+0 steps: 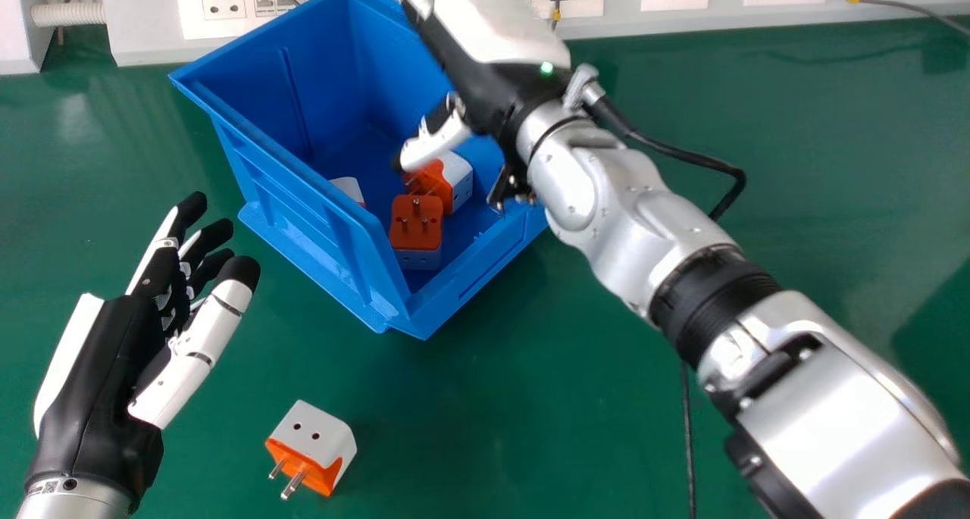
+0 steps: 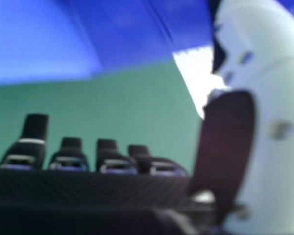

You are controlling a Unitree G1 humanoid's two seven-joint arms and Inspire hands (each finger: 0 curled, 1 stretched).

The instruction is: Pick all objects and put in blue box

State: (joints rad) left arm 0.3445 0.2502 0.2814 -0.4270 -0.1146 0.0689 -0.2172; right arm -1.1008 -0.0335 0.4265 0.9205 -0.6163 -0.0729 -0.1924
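Note:
In the head view my right hand [image 1: 492,57] is over the right side of the blue box [image 1: 295,193], its thumb above the adapters inside. My right hand [image 2: 68,156] appears open in the right hand view, holding nothing, with the blue box [image 2: 122,29] beyond it. Inside the box are a front orange-and-white plug adapter [image 1: 416,225], another [image 1: 455,179] behind it, and a partly hidden white one [image 1: 348,188]. One white-and-orange adapter [image 1: 312,445] lies on the table in front of the box, pins toward the near edge. Left of it is my open left hand [image 1: 98,382].
The green table [image 1: 530,398] extends around the box. A wall panel with sockets [image 1: 223,0] runs behind it. One black cable [image 1: 686,155] hangs from my right wrist and runs on down behind my right forearm.

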